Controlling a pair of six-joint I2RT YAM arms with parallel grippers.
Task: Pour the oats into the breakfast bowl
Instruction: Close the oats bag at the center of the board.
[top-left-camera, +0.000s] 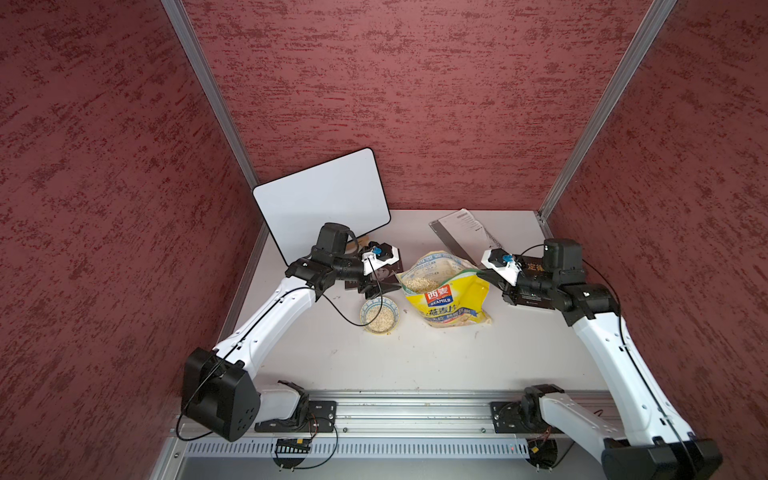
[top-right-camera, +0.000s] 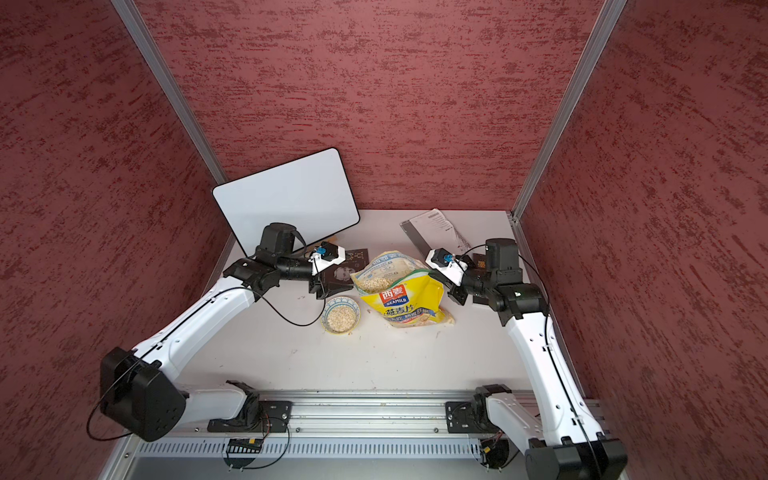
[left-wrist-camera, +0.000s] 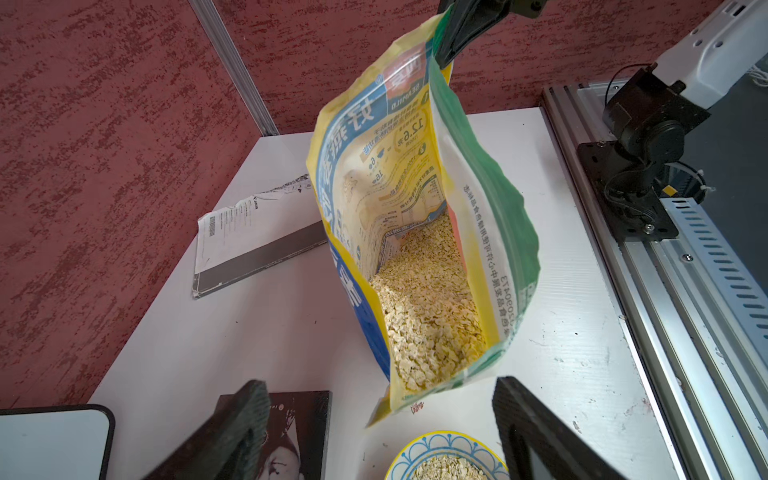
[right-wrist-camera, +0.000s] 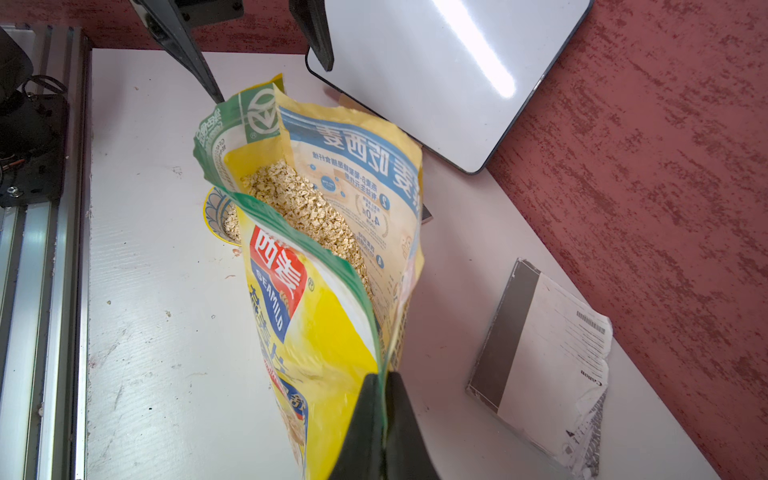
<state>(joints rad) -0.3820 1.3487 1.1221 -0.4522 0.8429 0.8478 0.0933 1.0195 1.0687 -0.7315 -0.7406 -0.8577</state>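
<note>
Right fingers (right-wrist-camera: 365, 415) tight on bag (right-wrist-camera: 324, 332) edge, left fingers (left-wrist-camera: 237, 432) apart; bowl (top-left-camera: 365, 312) plainest in both top views.

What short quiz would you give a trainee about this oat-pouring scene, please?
1. True or false: the left gripper is shut on the bag.
2. The breakfast bowl holds: A nothing; B oats; C milk.
3. Fill in: the right gripper is shut on the bag's ____ top band.
Key: 1 false, its jaws stand open; 2 B; 3 green.
</note>
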